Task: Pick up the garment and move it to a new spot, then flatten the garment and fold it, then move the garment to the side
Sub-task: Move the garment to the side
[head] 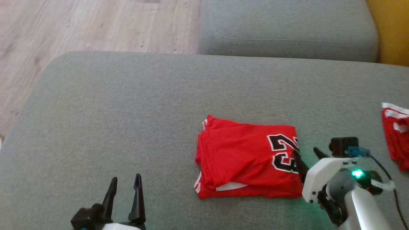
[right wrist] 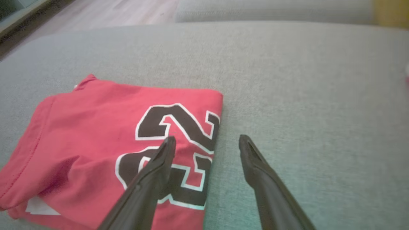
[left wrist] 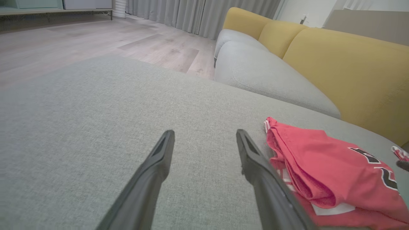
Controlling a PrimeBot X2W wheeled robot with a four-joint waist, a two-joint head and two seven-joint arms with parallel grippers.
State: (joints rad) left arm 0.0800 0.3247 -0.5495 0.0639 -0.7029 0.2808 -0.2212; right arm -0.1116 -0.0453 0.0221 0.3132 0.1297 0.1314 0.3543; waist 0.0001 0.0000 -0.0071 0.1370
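Head view: folded red garment (head: 243,156) centre-right, flat on grey cushion (head: 127,105); left gripper (head: 126,177) lower left, jaws wide, empty; right gripper (head: 305,150) lower right, wide, empty, at garment's right edge. Left wrist view: garment (left wrist: 322,159) lower right. Right wrist view: garment (right wrist: 96,137) left, one finger over its number

The folded red fabric jersey (head: 243,153) carries black numerals outlined in white and white trim. The wide woven sofa cushion (head: 127,111) is plain grey, the padded backrest (left wrist: 345,70) mustard yellow, the plank floor (head: 80,25) pale wood-grain.
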